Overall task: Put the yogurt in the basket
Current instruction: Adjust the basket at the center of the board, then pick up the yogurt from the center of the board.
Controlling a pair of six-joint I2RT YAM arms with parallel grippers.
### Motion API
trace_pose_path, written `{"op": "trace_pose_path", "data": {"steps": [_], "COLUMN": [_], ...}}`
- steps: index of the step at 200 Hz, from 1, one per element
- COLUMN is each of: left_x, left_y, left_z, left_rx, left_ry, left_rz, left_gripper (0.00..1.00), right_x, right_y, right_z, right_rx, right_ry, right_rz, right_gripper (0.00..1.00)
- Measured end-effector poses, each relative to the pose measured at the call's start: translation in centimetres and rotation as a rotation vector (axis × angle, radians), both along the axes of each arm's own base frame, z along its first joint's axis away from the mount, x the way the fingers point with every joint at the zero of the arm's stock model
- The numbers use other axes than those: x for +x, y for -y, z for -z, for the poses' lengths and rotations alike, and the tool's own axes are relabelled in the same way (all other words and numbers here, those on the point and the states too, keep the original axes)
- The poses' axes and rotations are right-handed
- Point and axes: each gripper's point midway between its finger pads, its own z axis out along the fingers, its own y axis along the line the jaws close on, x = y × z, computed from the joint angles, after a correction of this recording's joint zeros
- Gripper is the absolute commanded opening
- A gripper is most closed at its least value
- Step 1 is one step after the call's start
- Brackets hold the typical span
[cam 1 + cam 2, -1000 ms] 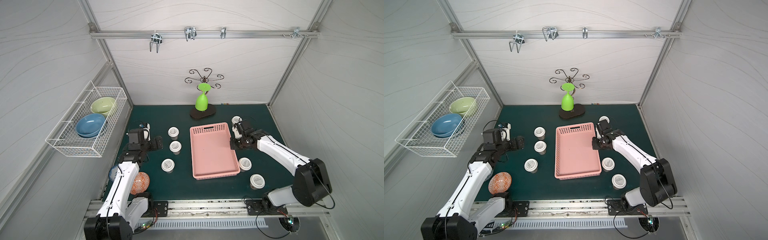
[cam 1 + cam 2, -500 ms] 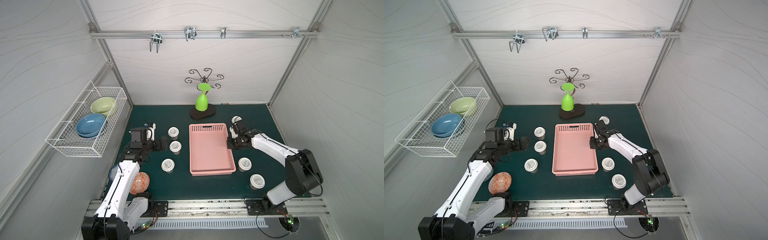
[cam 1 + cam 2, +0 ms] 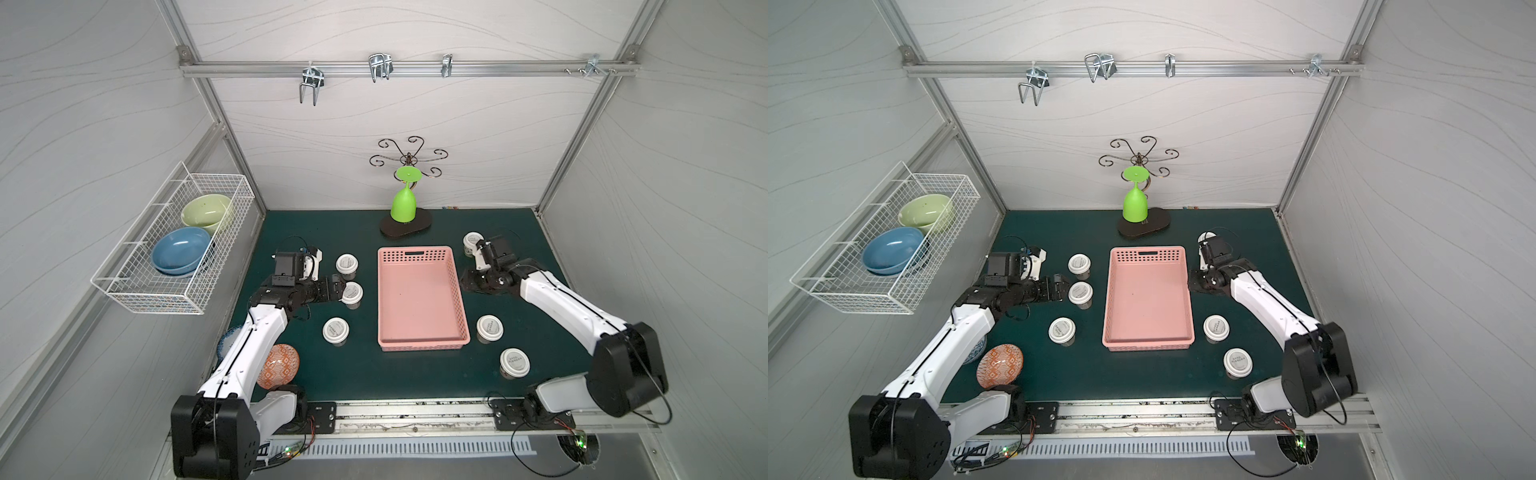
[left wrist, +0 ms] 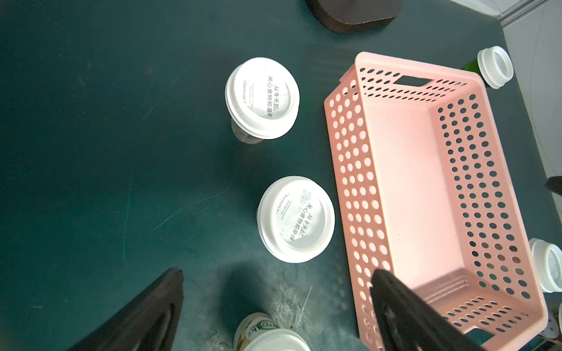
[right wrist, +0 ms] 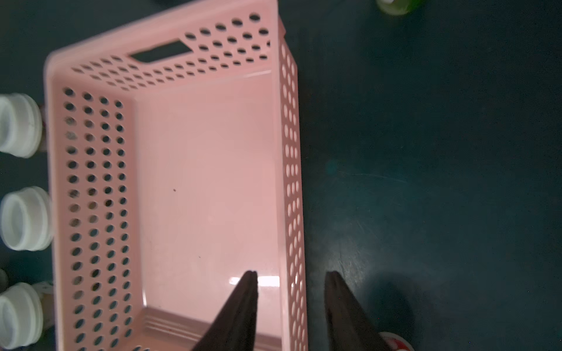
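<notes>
The pink basket (image 3: 419, 299) (image 3: 1148, 299) lies empty mid-table. Several white-lidded yogurt cups stand on either side of it. My left gripper (image 3: 338, 287) (image 4: 276, 282) is open, its tips just left of the middle left-hand yogurt (image 3: 352, 292) (image 4: 296, 218). Another yogurt (image 4: 267, 332) shows at the frame edge between its fingers. My right gripper (image 3: 465, 282) (image 5: 292, 278) is open astride the basket's right wall (image 5: 290, 182), one finger (image 5: 251, 285) over the floor inside and the other over the mat outside. Neither gripper holds anything.
A white wire basket (image 3: 174, 266) with a blue and a green bowl hangs on the left wall. A green goblet (image 3: 403, 205) on a dark stand sits at the back. An orange patterned bowl (image 3: 278, 365) lies beside my left arm at the front.
The basket, askew a second ago, now lies square to the table. My right gripper has opened off its right wall. My left gripper has moved right, up to the middle left-hand yogurt.
</notes>
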Motion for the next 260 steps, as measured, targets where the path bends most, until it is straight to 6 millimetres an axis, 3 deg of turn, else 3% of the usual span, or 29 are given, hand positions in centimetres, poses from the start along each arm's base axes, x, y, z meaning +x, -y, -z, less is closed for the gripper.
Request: {"op": "trace_pose_path", "data": {"steps": [84, 125, 148, 196, 260], "left_x": [1.4, 1.8, 1.7, 2.2, 3.3], "left_y": [1.7, 2.4, 2.7, 3.2, 4.0], "left_z": [1.8, 3.3, 4.2, 5.1, 6.4], "left_rx": [-0.069, -0.086, -0.087, -0.095, -0.098], "left_ry": [-0.113, -0.178, -0.209, -0.244, -0.298], "left_rz": [-0.006, -0.006, -0.003, -0.004, -0.004], "left_gripper": [0.99, 0.99, 0.99, 0.98, 0.94], "right_x": [-1.7, -3.2, -3.8, -5.7, -6.9], "right_y": [5.8, 7.5, 7.9, 7.4, 8.0], "right_z": [-10.6, -13.5, -12.9, -8.0, -8.6], "right_rx": [-0.02, -0.086, -0.125, -0.221, -0.302], "right_ry": [0.262, 0.392, 0.42, 0.426, 0.606], "right_rz": [0.031, 0.006, -0.019, -0.122, -0.128], "right_gripper": [0.86, 0.99, 0.99, 0.99, 0.99]}}
